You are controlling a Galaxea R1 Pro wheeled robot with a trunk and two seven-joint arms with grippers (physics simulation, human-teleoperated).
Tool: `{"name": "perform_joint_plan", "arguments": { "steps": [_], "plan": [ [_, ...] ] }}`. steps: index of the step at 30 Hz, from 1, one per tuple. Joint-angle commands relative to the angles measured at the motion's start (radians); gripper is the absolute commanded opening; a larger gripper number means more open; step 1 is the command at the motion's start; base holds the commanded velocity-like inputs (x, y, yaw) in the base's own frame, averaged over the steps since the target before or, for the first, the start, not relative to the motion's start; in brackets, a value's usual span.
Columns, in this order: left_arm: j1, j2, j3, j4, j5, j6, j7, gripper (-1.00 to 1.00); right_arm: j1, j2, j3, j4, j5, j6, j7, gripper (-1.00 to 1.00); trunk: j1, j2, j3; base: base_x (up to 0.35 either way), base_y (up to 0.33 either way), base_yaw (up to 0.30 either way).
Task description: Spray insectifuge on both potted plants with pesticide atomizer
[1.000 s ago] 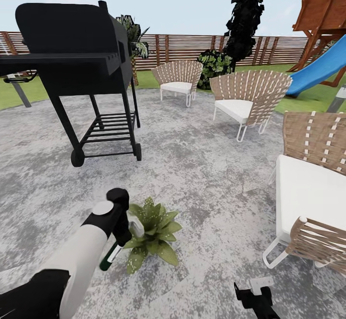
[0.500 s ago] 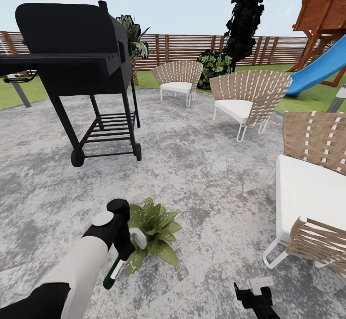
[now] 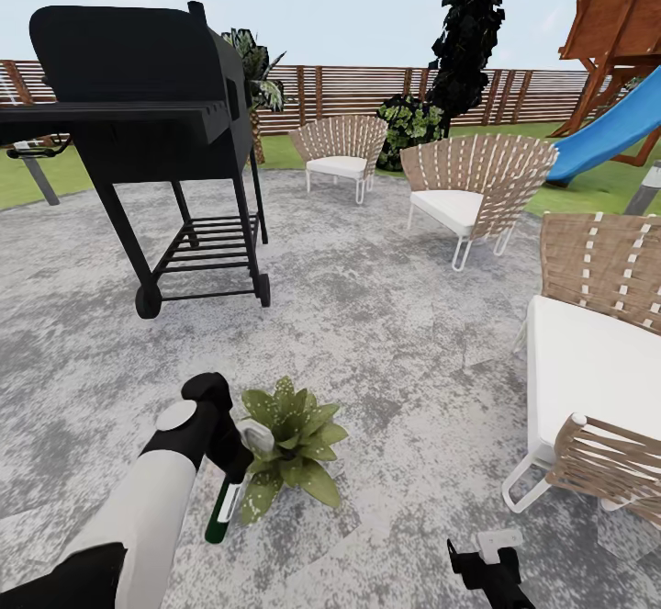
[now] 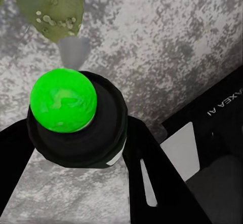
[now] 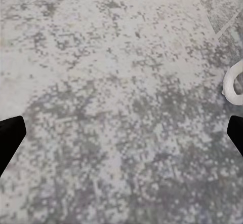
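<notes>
The pesticide atomizer (image 3: 223,506), a slim dark bottle with a white patch, hangs from my left gripper (image 3: 240,464) with its base pointing down at the stone patio (image 3: 395,315). My left gripper is shut on it, right beside the left edge of a potted plant (image 3: 294,446). In the left wrist view the bright green tip (image 4: 63,100) caps the dark bottle between black fingers (image 4: 152,178), with a speckled leaf (image 4: 48,1) just beyond. My right gripper (image 3: 487,570) hangs low at the near right; its fingertips (image 5: 10,138) stand wide apart over bare stone. The second potted plant is out of view.
A black grill (image 3: 138,122) on wheels stands at the far left. Wicker chairs (image 3: 477,186) ring the patio, and one with a white cushion (image 3: 592,370) is close on the right. Behind them run the slatted fence (image 3: 367,90), a blue slide (image 3: 610,131) and lawn.
My left arm has drawn back slightly to the left. The atomizer has swung lower and more upright, base down, beside the plant. The right gripper has not moved.
</notes>
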Motion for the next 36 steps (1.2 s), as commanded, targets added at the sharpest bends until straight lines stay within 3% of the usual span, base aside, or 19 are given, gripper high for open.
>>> {"name": "perform_joint_plan", "arguments": {
  "steps": [1,8,16,24,29,36],
  "plan": [
    [0.001,-0.001,0.003,0.0,-0.011,0.014,-0.009,-1.0,-0.001,0.0,-0.007,0.001,0.011,-0.003,-0.002,1.0,0.0,0.0,-0.001,0.0,0.0,0.0],
    [0.083,0.003,0.004,0.001,-0.01,0.014,-0.007,-1.0,-0.001,0.0,-0.007,0.001,0.011,-0.003,-0.002,1.0,0.0,0.0,-0.001,0.0,0.0,0.0],
    [0.078,-0.001,0.008,-0.091,-0.009,0.018,-0.004,-1.0,-0.001,0.0,-0.007,0.001,0.011,-0.003,-0.002,1.0,0.0,0.0,-0.001,0.0,0.0,0.0],
    [0.139,0.013,0.043,-0.086,-0.009,0.013,-0.001,-1.0,-0.001,0.0,-0.007,0.001,0.011,-0.003,-0.002,1.0,0.0,0.0,-0.001,0.0,0.0,0.0],
    [0.145,0.012,0.049,-0.103,-0.009,0.014,0.001,-1.0,-0.001,0.0,-0.007,0.001,0.009,-0.003,-0.002,1.0,0.0,0.0,-0.001,0.0,0.0,0.001],
    [0.141,0.006,0.051,-0.162,-0.009,0.015,0.001,-1.0,-0.001,0.0,-0.007,0.001,0.01,-0.003,-0.002,1.0,0.0,0.0,-0.001,0.029,-0.046,0.221]
  ]
}}
